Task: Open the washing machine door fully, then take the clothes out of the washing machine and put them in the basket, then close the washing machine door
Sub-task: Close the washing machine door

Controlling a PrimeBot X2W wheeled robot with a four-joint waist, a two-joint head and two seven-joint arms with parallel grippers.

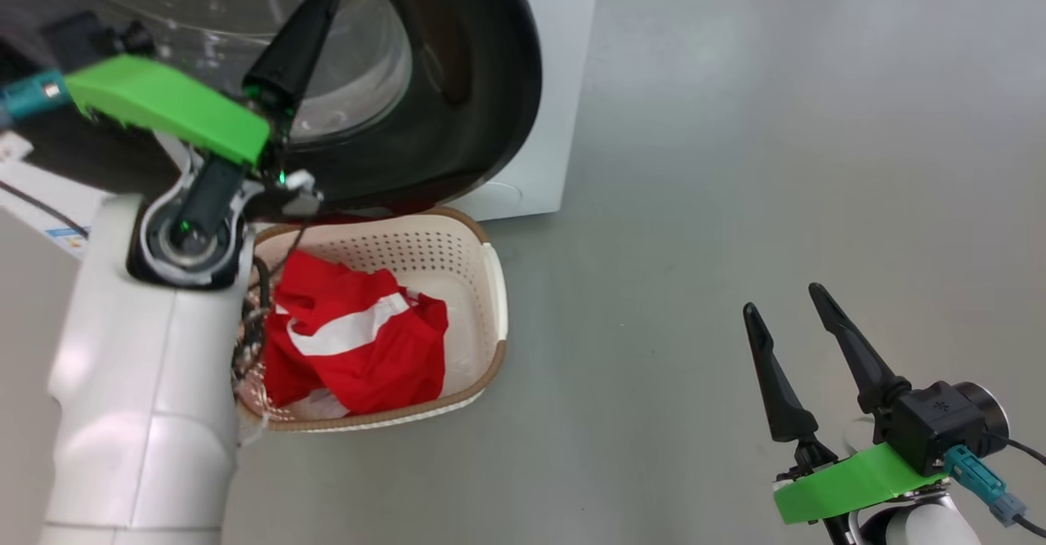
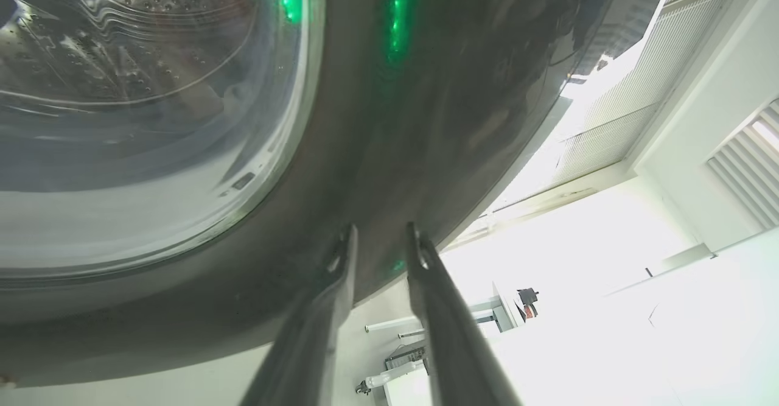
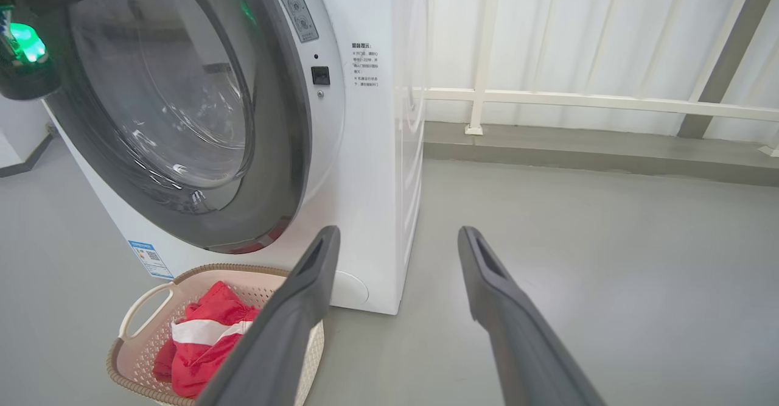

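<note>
My left fingers are dull black. Just past their tips the washing machine door is glossy black around clear glass, with streaks of green glow on the rim. Through the glass the drum is silvery steel dotted with holes. My right fingers are the same black. To their left the washing machine is white with a small blue label. The basket is cream, perforated and rimmed in woven brown. The clothes are bright red with white stripes. Beneath my right fingers the floor is plain grey.
</note>
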